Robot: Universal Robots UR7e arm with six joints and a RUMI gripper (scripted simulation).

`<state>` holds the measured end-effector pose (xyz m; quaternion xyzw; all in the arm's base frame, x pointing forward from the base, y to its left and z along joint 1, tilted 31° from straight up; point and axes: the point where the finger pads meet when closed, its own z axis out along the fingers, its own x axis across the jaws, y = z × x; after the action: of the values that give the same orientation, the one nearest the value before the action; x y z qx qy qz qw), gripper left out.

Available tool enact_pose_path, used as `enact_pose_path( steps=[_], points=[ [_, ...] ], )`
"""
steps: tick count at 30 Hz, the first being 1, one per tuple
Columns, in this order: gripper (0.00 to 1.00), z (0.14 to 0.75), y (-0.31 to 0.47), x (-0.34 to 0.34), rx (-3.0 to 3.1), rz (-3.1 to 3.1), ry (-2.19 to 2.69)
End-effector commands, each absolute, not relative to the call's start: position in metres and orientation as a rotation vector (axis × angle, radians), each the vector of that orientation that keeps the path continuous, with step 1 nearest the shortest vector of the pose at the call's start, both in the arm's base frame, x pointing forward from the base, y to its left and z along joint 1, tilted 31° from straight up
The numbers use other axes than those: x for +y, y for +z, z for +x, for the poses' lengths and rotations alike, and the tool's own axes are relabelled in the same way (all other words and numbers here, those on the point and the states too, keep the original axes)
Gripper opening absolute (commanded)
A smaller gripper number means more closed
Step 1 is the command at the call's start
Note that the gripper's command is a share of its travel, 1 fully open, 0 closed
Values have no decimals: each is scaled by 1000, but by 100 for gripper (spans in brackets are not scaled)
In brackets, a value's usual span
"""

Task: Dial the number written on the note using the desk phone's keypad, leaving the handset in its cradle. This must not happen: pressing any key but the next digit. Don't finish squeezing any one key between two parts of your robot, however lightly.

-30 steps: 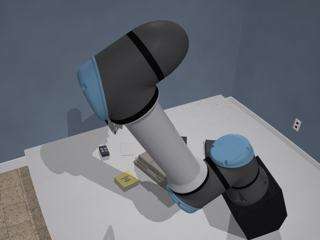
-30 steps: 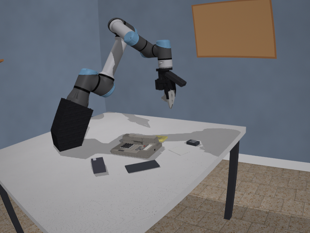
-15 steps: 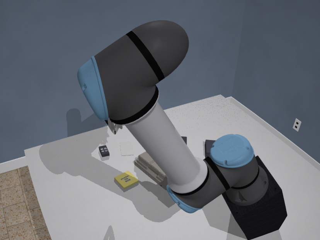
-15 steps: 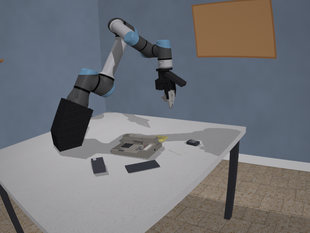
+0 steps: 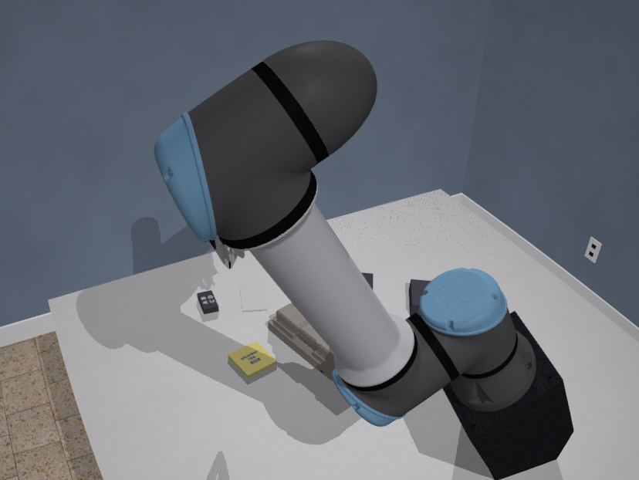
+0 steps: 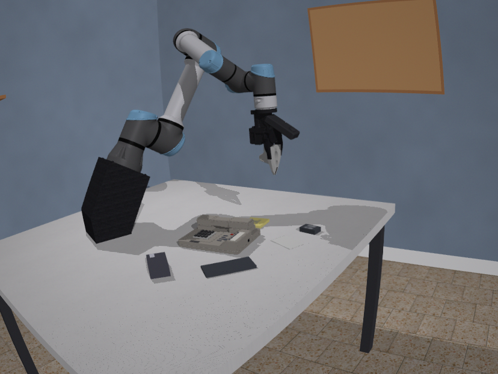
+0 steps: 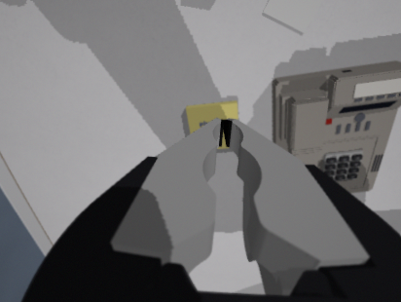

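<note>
Hovering high with jaws closed on nothing, the claw (image 6: 275, 169) should descend rightward toward the keypad (image 7: 345, 166) (note (image 7: 210, 117) directly below), pressing with 1 tip.

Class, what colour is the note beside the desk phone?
Yellow, with dark writing on it; the note shows best in the top view.

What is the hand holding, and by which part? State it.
Nothing. The hand is shut and empty, high above the table, well clear of the phone and note.
</note>
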<state>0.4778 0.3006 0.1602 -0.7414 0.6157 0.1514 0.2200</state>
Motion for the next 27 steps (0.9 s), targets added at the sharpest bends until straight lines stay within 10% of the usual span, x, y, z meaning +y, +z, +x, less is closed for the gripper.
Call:
enact_pose_path(
  steps=[1, 27],
  points=[
    [0, 478, 161, 301, 1702, -2050, 417],
    [0, 479, 160, 301, 1686, -2053, 415]
  ],
)
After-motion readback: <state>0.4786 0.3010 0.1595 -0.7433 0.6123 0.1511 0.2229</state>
